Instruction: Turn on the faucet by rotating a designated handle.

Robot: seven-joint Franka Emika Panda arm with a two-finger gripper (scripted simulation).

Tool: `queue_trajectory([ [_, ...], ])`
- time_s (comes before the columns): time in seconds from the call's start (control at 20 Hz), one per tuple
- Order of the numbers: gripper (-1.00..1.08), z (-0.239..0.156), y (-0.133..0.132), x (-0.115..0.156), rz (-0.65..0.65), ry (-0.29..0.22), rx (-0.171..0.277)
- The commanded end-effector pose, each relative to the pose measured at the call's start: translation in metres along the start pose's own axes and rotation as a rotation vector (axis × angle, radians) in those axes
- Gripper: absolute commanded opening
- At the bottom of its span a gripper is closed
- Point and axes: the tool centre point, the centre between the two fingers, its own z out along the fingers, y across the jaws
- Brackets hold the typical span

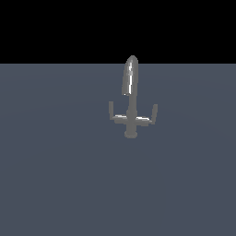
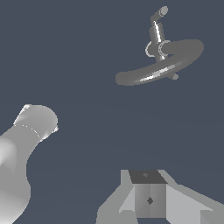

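Note:
The faucet is small, grey and metallic. It stands on a flat grey floor with a tall glossy arched spout and a crossbar bearing two upturned levers, one on the exterior view's left and one on its right. Nothing marks which lever is the handle. The wrist view shows the faucet from above, with one lever clear and the other mostly hidden under the spout. My gripper is well apart from the faucet, with its fingers together and nothing between them. It is out of the exterior view.
A pale grey link of my arm shows at the edge of the wrist view. The grey floor ends at a black background behind the faucet.

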Motion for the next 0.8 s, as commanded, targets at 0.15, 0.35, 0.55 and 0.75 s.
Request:
queue_trajectory([
  [0.15, -1.0, 0.005, 0.016, 0.014, -0.171, -0.087, -0.012],
  [0.35, -1.0, 0.009, 0.027, 0.025, -0.294, -0.149, -0.013],
  [0.55, -1.0, 0.013, 0.038, 0.037, -0.418, -0.209, -0.009],
  [0.75, -1.0, 0.018, 0.049, 0.049, -0.541, -0.269, 0.0],
])
